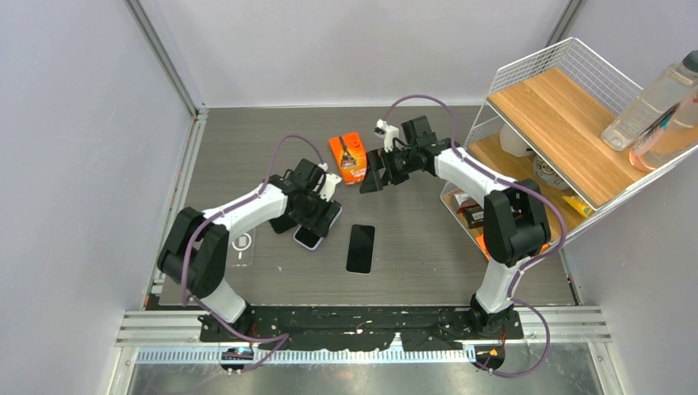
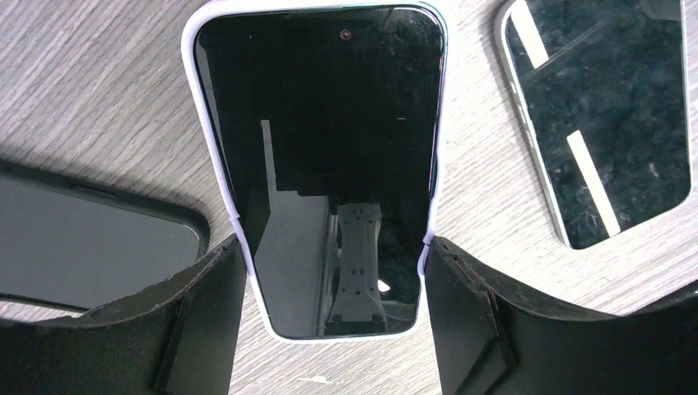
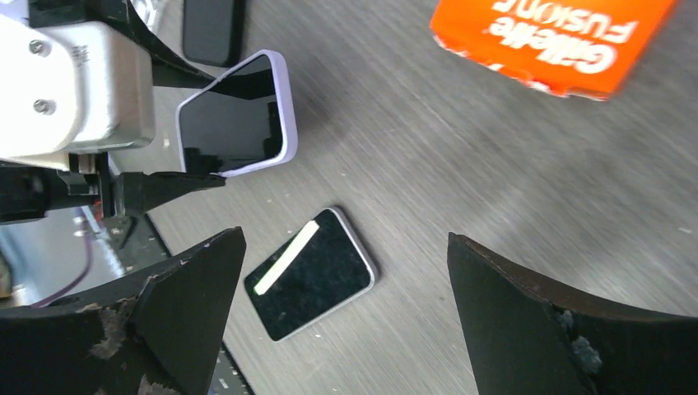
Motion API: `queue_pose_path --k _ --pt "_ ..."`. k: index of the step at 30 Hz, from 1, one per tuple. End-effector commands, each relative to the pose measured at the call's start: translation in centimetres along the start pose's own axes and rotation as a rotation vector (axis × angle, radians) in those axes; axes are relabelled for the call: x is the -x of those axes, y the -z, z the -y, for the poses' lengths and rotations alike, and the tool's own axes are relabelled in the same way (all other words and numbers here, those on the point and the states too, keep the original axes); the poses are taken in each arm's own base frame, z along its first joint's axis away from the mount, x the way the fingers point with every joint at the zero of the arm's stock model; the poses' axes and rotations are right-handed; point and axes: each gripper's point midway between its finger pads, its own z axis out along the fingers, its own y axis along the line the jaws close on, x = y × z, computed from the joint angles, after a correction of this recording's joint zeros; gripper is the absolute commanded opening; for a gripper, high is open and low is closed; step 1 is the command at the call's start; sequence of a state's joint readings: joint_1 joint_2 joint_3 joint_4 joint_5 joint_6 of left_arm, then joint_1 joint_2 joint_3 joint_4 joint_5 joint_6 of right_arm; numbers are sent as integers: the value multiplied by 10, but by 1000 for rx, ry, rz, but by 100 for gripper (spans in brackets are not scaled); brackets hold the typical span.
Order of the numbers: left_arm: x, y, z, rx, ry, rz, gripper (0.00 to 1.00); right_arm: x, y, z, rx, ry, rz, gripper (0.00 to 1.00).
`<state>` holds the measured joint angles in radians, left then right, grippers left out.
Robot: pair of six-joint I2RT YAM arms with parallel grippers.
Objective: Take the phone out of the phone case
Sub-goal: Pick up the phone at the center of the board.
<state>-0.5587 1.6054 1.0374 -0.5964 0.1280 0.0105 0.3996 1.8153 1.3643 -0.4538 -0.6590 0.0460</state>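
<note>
A: Entry: where do we log the phone?
B: We see the phone (image 2: 329,123) seated in its lavender phone case (image 3: 287,107), screen up. It is held above the grey counter (image 1: 428,239), on the arm-base side of the orange box (image 1: 348,156) and off toward the left arm.
A: Left end effector?
B: The left end effector (image 2: 333,243) straddles the case at the end away from the front-camera dot. Its black fingers (image 2: 206,296) touch both long edges, so we note it as clamped on the phone case. We can tell the case is tipped and off the counter.
A: And the right?
B: The right end effector (image 3: 346,237) hangs just beside the orange box, on the side facing the wire shelf (image 1: 568,123). Its jaws are spread wide with nothing between them.
A: Anything else?
B: A second phone (image 1: 360,248), bare and screen up, lies flat straight toward the arm bases from the orange box, apart from the case.
</note>
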Motion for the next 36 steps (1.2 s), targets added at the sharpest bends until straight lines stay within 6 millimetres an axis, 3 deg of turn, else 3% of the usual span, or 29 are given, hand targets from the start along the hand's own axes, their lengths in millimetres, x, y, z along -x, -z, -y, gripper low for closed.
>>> queue_pose_path --k 1,11,17,21,25,27,28,32,34,36 --pt "36 31 13 -14 -88 188 0 22 -8 -42 214 6 39 98" --pt "53 66 33 27 -211 325 0 8 -34 -87 423 8 -50 91" --pt "63 77 38 40 -252 366 0 -4 -38 -112 518 36 -91 77" --pt "68 83 40 51 -269 390 0 -7 -37 -123 568 51 -105 49" --pt "70 89 38 62 -284 410 0 -5 -28 -129 590 85 -99 11" --pt "69 92 42 44 -302 412 0 -3 -24 -130 584 120 -88 6" --pt "69 93 45 27 -313 414 4 -2 -19 -133 581 129 -85 5" --pt "63 102 56 -36 -368 411 54 9 -1 -129 514 205 -44 5" --pt "61 111 58 -49 -395 427 68 13 9 -125 461 255 -27 5" --pt "59 122 60 -78 -413 441 75 14 20 -124 427 311 -20 5"
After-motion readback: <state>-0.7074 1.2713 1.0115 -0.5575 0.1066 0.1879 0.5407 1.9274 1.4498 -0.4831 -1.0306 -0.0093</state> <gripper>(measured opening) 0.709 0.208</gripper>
